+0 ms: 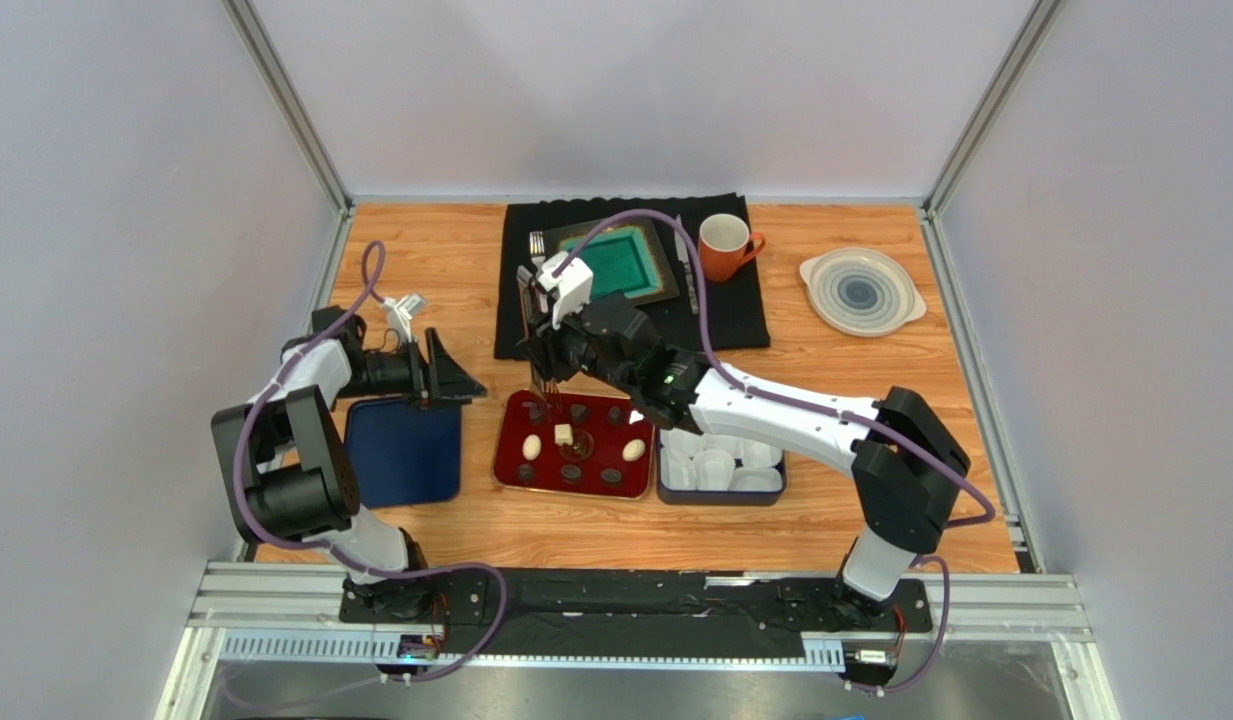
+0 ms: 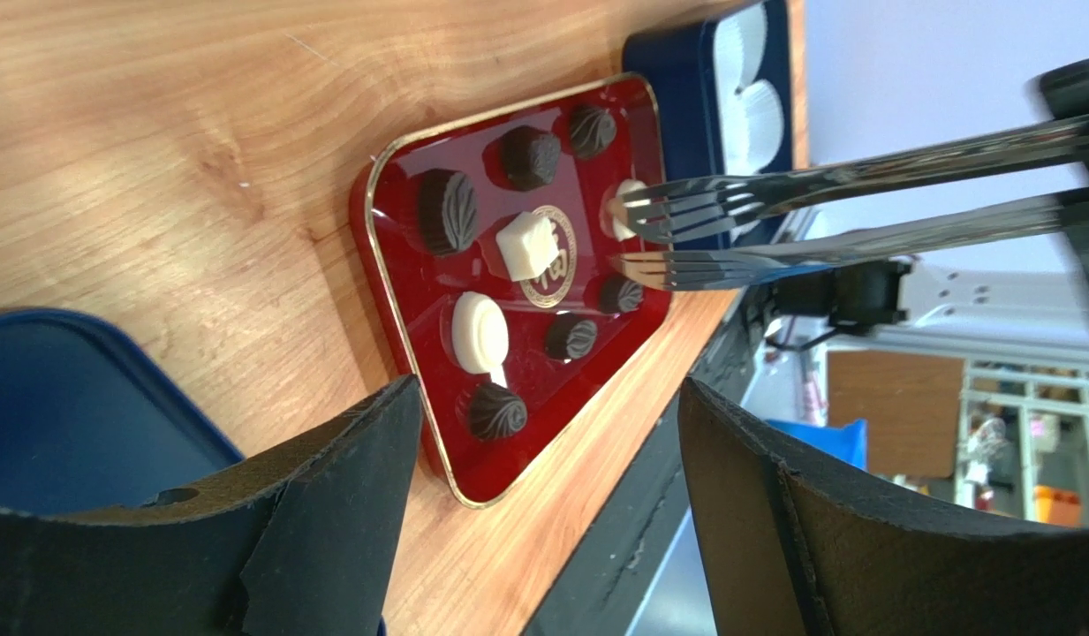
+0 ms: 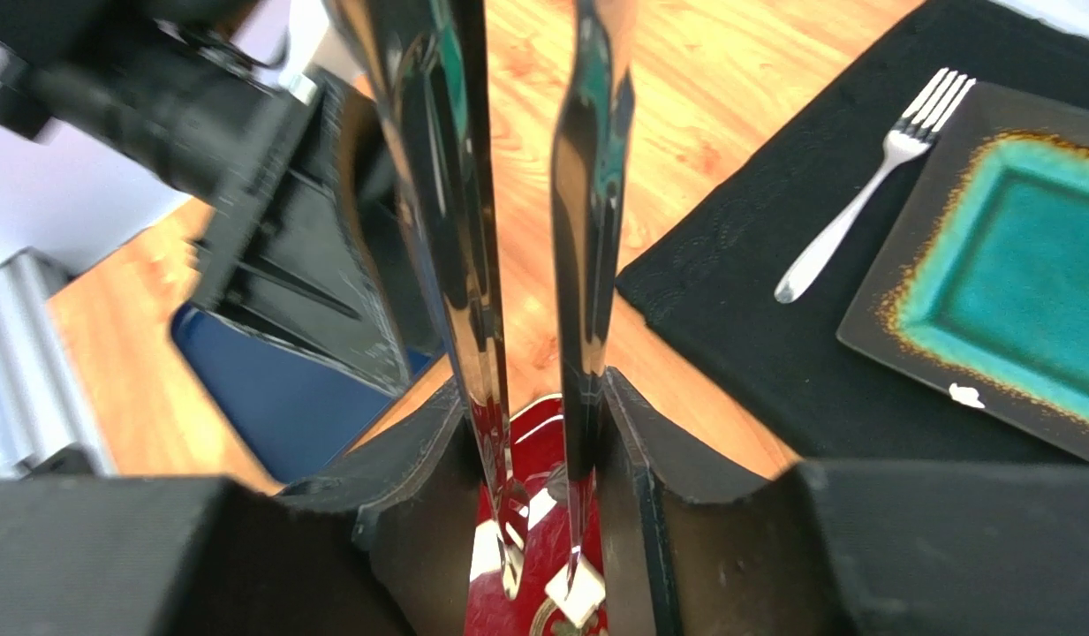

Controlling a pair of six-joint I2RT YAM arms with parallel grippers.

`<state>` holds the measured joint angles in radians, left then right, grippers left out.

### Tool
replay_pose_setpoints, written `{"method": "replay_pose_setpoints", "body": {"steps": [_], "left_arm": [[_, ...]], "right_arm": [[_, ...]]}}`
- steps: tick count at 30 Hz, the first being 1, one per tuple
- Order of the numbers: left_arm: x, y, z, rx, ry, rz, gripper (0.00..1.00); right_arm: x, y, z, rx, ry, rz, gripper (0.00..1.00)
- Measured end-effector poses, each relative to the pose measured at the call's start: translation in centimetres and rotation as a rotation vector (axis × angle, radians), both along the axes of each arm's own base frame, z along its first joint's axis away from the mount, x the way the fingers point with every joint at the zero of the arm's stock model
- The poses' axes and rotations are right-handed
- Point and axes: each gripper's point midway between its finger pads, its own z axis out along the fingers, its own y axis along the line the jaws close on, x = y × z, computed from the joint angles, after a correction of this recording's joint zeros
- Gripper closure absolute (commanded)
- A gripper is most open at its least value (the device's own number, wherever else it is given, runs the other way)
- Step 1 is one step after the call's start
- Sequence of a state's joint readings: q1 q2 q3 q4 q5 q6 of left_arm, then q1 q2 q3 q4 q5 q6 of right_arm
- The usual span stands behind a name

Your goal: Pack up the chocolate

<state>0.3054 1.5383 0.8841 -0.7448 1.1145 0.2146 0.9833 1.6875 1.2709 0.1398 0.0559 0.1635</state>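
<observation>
The chocolate [image 2: 446, 210] is seen in a red tray [image 2: 401, 285] at the middle of the wooden bench [image 1: 427, 255]. Dark ridged rounds are set along the tray's edges, and two cream ovals and a pale cube [image 2: 523, 245] lie nearer its centre. A pair of metal tongs [image 2: 881, 166] is clamped between the fingers of the right tool [image 3: 530, 437], and their tined tips are held over the tray. Whether a piece is touched cannot be told. The left tool [image 2: 550, 391] is held at 9 o'clock from the tray, above the far edge of a dark blue tray [image 1: 404, 450], with its jaws spread wide and nothing between them. Just beside the red tray at 3 o'clock, a navy box [image 1: 664, 488] is filled with white paper cups [image 1: 720, 462]. At 12 o'clock a black mat [image 1: 727, 308] is laid, on which a teal plate [image 1: 625, 263], a fork [image 3: 881, 159] and an orange mug [image 1: 723, 243] are set. A grey plate [image 1: 863, 290] is seen at 2 o'clock.
</observation>
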Motion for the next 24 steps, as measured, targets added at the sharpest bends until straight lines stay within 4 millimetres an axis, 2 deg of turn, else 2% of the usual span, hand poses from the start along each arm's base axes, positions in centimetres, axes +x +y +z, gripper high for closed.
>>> {"method": "replay_pose_setpoints", "body": {"steps": [5, 11, 17, 24], "left_arm": [[0.3, 1.7, 1.2, -0.036, -0.003, 0.043, 0.22], [-0.5, 2.4, 1.4, 0.036, -0.034, 0.060, 0.20], [-1.9, 3.1, 0.3, 0.180, -0.062, 0.095, 0.17], [-2.2, 4.1, -0.9, 0.267, -0.057, 0.122, 0.17]], "right_arm": [[0.7, 0.8, -0.9, -0.010, -0.042, -0.063, 0.62], [1.5, 1.1, -1.1, -0.006, -0.092, -0.145, 0.59], [1.3, 1.6, -1.5, -0.013, -0.124, -0.198, 0.58], [0.6, 2.1, -2.3, -0.034, -0.130, -0.224, 0.57]]}}
